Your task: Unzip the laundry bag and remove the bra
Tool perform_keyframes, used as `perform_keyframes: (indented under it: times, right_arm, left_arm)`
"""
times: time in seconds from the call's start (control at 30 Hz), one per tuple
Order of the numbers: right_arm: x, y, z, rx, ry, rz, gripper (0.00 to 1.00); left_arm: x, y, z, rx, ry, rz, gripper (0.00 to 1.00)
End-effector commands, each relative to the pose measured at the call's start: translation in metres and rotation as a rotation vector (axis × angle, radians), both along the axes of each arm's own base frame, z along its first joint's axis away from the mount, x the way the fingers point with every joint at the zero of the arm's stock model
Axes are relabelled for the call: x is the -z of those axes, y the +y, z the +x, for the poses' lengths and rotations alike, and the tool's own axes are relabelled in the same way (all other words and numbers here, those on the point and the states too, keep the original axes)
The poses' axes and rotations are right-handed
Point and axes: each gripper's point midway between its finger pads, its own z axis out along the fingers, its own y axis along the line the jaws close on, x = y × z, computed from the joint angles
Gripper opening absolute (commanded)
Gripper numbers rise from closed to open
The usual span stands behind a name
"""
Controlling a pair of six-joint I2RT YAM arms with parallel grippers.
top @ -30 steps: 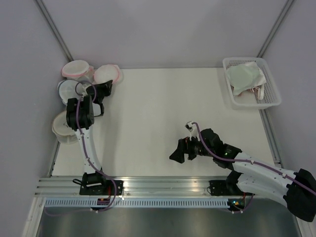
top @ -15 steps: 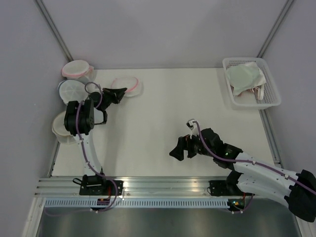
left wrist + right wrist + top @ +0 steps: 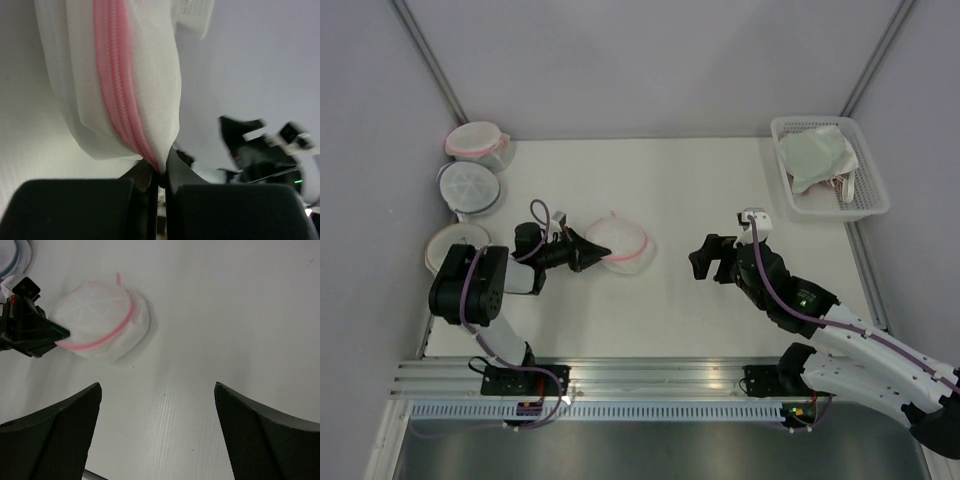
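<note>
The laundry bag (image 3: pixel 619 243), a round white mesh pouch with a pink zipper rim, lies left of the table's middle. My left gripper (image 3: pixel 584 255) is shut on its near-left rim. The left wrist view shows the pink zipper (image 3: pixel 118 102) and mesh pinched at my gripper (image 3: pixel 161 172). My right gripper (image 3: pixel 703 264) is open and empty, a short way right of the bag. In the right wrist view the bag (image 3: pixel 102 322) lies ahead and to the left of the open gripper (image 3: pixel 157 386), with the left gripper (image 3: pixel 31 325) on its rim. The bra is hidden.
Three more round mesh pouches sit at the far left: pink-rimmed (image 3: pixel 475 140), blue-rimmed (image 3: pixel 467 187), tan-rimmed (image 3: pixel 448 250). A white basket (image 3: pixel 872 200) at the back right holds a pale greenish-white cloth (image 3: pixel 815 155). Grey walls surround the table.
My left gripper has dragged the laundry bag from the back-left corner toward the table's middle. My right gripper has moved farther from the base.
</note>
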Motion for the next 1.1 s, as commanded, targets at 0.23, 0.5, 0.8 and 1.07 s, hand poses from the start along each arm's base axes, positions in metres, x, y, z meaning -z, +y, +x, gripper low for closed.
perform_keyframes:
  times: [0.23, 0.5, 0.8, 1.07]
  right_arm:
    - [0.016, -0.005, 0.008, 0.066, 0.015, -0.026, 0.98]
    - [0.047, 0.042, -0.009, -0.165, 0.124, 0.057, 0.98]
    - [0.083, 0.037, -0.011, -0.184, 0.172, 0.026, 0.98]
    - [0.105, 0.034, -0.003, -0.19, 0.212, -0.006, 0.98]
  left_arm:
    - [0.034, -0.041, -0.092, 0.451, -0.092, 0.405, 0.02]
    - [0.017, -0.079, -0.136, 0.659, -0.18, 0.341, 0.02]
    - [0.047, -0.064, -0.127, 0.674, -0.122, 0.677, 0.02]
    - [0.059, -0.067, -0.12, 0.795, -0.123, 0.875, 0.03]
